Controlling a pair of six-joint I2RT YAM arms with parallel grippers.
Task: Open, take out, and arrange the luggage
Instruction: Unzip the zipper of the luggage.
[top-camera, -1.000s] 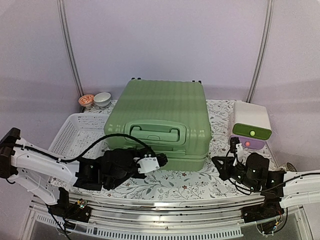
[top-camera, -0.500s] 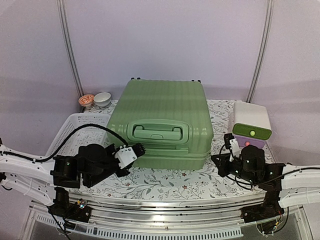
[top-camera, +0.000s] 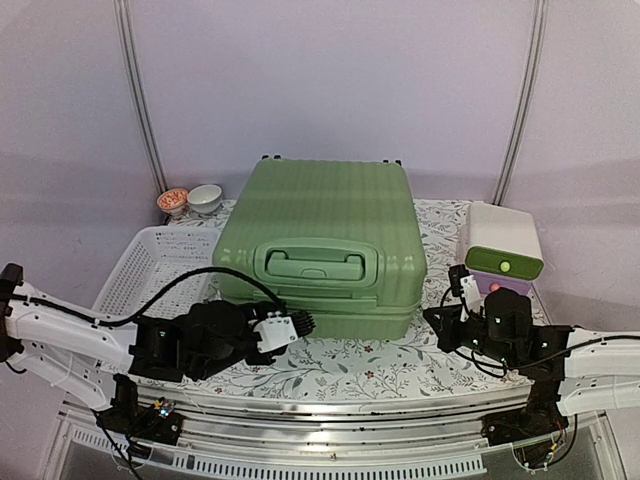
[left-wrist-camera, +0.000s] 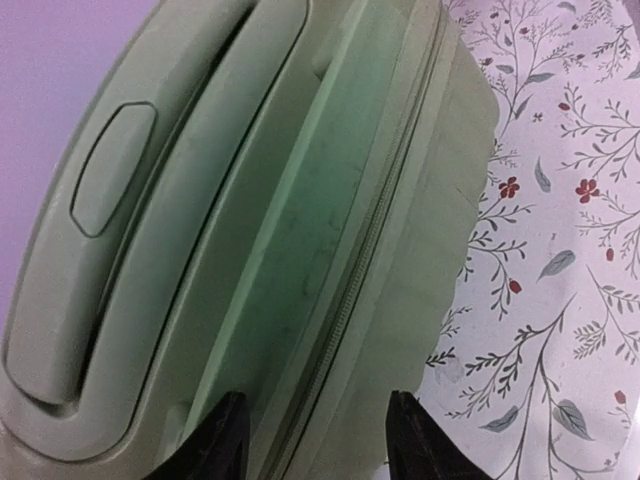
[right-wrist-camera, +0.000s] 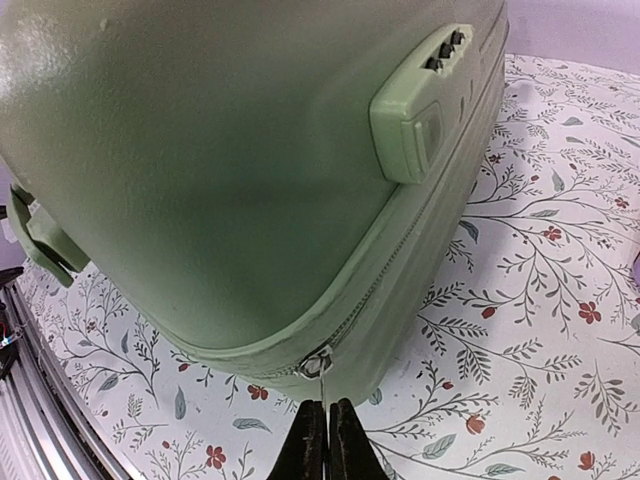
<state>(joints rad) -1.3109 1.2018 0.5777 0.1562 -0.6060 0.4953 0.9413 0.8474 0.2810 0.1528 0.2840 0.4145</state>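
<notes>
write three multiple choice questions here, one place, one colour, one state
1. Where does the white perforated plastic basket sit? A on top of the large light-green ribbed hard-shell suitcase; B beside it, on the left arm's side; C beside it, on the right arm's side.
2. What colour is the suitcase's handle? A black; B purple; C green.
3. The right gripper is: A wide open; B shut on the thin metal zip pull; C holding the basket.
Answers: 1 B, seen left of the suitcase from above. 2 C, it matches the shell. 3 B, the right wrist view shows its jaws pinched on it.
</notes>
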